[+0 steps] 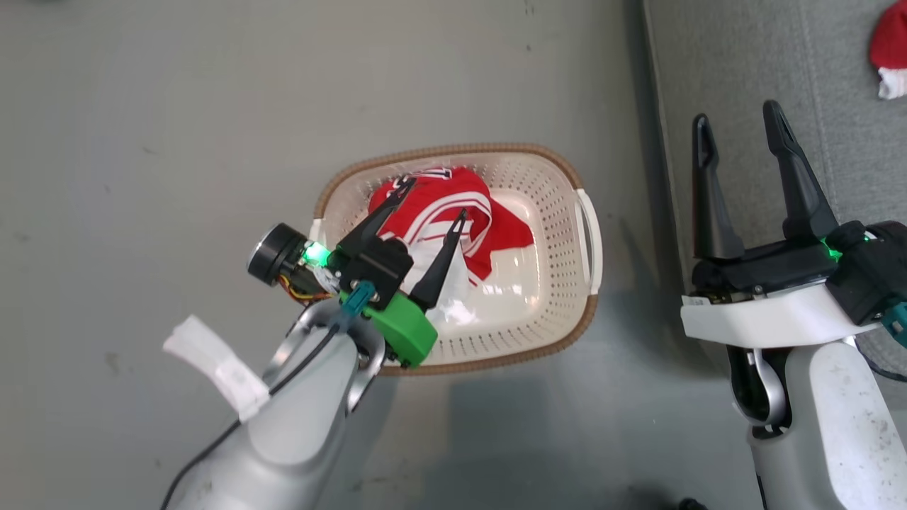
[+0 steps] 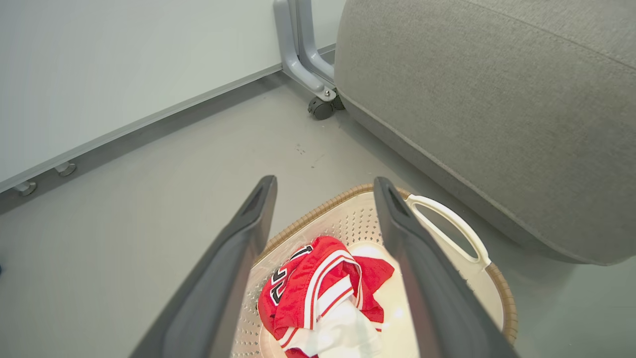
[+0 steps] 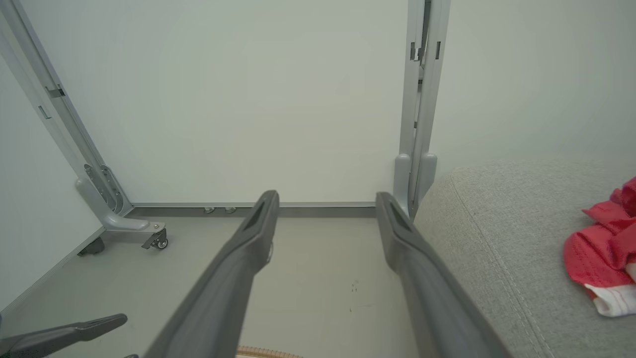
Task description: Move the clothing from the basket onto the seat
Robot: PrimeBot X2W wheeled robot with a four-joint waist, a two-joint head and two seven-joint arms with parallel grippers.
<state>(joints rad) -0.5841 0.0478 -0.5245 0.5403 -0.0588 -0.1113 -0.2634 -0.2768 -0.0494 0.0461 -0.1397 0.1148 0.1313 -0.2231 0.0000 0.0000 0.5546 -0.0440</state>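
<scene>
You are seeing the seat (image 1: pixel 765 85) running off frame, a red garment (image 1: pixel 889 46) on it getting cut off. Beside it the basket (image 1: pixel 553 205) is holding the clothing (image 1: pixel 443 191), partly hiding behind your left jaws, which are standing apart; your right jaws are gaping too, empty

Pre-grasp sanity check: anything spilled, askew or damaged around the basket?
Nothing spilled: the basket sits upright on the floor, the red jersey bunched inside it, another red garment already on the seat. One oddity: a white strip juts loose from the left forearm; I can't tell what it is.
</scene>
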